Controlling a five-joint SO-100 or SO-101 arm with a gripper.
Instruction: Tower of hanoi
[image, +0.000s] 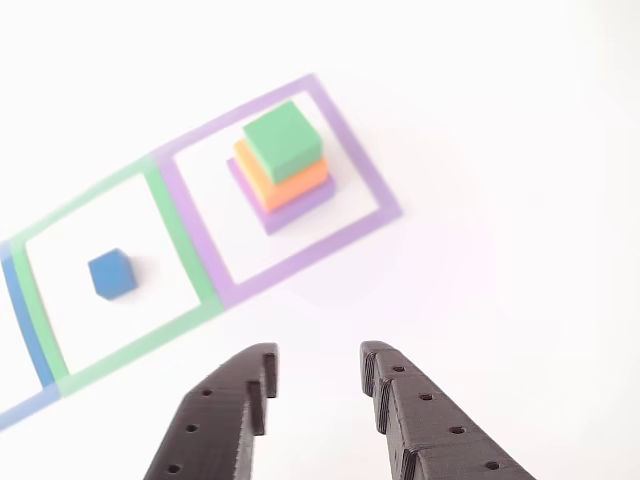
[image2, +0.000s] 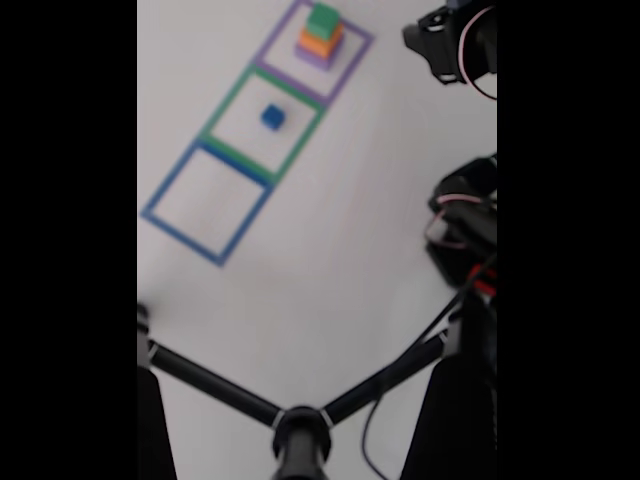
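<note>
Gripper (image: 318, 372) low in the other view, above bare white table (image: 520, 200), jaws apart, nothing between them. Ahead, green block (image: 283, 139) atop orange block (image: 285, 180) atop purple block (image: 285, 208), stacked inside purple taped square (image: 368, 170). Blue block (image: 111, 273) alone inside green taped square (image: 180, 240)

Colours on my white counter (image: 520, 200)

My end effector (image: 318, 372) is black. The green block (image: 283, 138) tops the orange block (image: 290, 185), which tops the purple block (image: 298, 210), all plain. The blue block (image: 111, 273) is plain too. The taped outlines are purple (image: 380, 190), green (image: 185, 245) and blue (image2: 165, 190).
</note>
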